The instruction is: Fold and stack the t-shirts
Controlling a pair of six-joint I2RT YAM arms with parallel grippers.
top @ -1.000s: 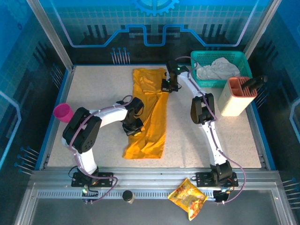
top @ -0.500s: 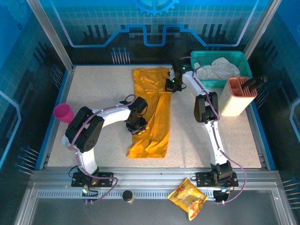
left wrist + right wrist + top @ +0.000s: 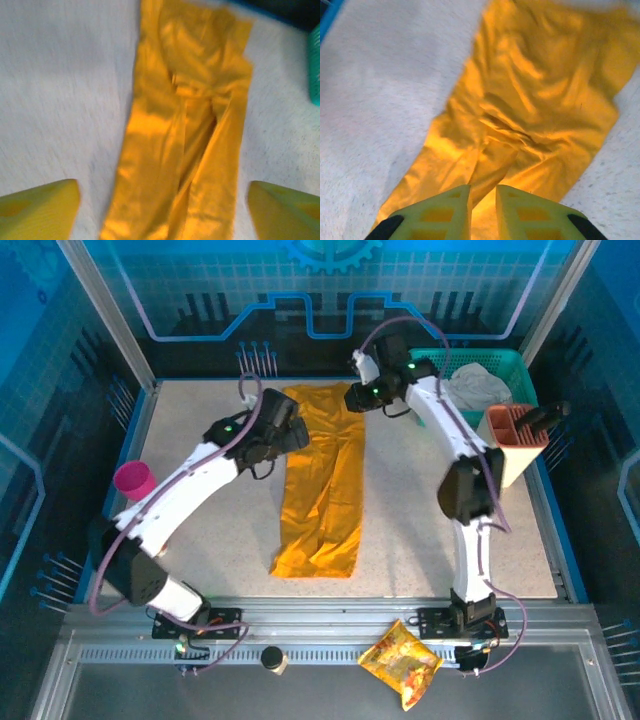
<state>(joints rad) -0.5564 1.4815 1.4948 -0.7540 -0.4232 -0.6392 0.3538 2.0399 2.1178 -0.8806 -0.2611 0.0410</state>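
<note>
Our plain orange-yellow cloth t-shirt (image 3: 322, 490) lies folded lengthwise on the speckled surface (image 3: 185, 439), left of the teal plastic basket (image 3: 465, 354); cross-folds and stacking await us. Our left hand (image 3: 162, 200) gapes empty; our right hand (image 3: 483, 205), nearly closed, holds nothing.

On my overhead feed I see 1 pink cup (image 3: 133, 480) standing at the left edge of the speckled table (image 3: 200, 430). In the far right corner sits 1 teal basket (image 3: 465, 354) with a crumpled white cloth (image 3: 468, 387) inside it. Just in front of the basket stands 1 salmon-coloured holder (image 3: 498, 458), with 1 black handle (image 3: 545, 416) sticking out of its top toward the right. On the metal rail (image 3: 320, 625) along the near side lie 1 shiny orange-yellow snack packet (image 3: 402, 662), right of centre, and 1 small dark round item (image 3: 270, 658), left of centre. I cannot tell what that item is.
</note>
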